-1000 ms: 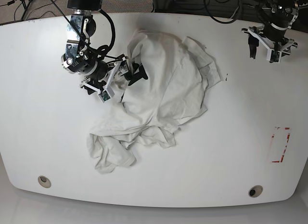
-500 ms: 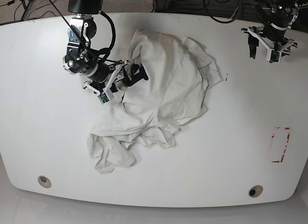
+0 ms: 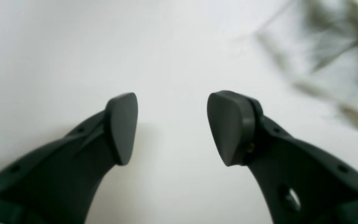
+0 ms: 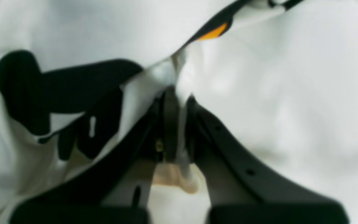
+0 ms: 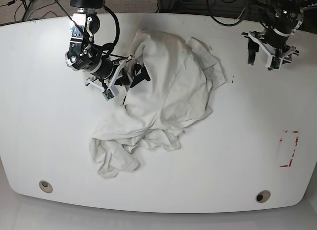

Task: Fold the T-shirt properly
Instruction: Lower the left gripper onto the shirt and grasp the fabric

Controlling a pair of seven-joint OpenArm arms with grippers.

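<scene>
The right gripper [image 5: 132,76] has clamped onto the T-shirt [image 5: 168,96] edge. The left gripper [image 3: 171,127] has drifted inward, jaws spread, holding nothing.

In the right wrist view, the crumpled cream cotton T-shirt [image 4: 291,93] runs past the left edge, so its outline cannot be told. Its bold black lettering [image 4: 57,90] is folded over and unreadable, and only a sliver of orange print [image 4: 211,32] shows. The cloth is pinched between the tips of the black right gripper [image 4: 179,102]. In the left wrist view, greyish streaks at the upper right [image 3: 331,53] are too blurred to identify. In the base view, the white tabletop [image 5: 49,141] is cut off at the sides.
</scene>
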